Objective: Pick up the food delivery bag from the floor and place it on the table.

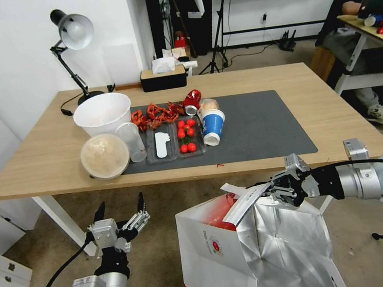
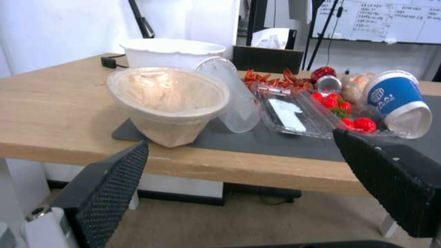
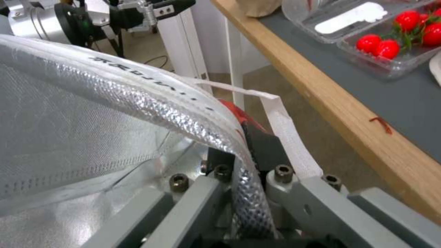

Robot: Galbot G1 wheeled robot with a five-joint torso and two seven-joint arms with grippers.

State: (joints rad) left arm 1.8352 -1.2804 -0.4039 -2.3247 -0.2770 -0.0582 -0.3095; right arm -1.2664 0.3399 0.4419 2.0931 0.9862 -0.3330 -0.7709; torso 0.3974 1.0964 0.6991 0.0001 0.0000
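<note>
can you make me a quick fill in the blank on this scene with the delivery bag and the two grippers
1. The right gripper is shut on the top edge of the ____.
2. The left gripper hangs below the table edge with its fingers ____.
3. The blue paper cup on the dark grey mat lies on its ____.
4. The clear tray holds small red ____.

Missing words: food delivery bag; open; side; tomatoes
</note>
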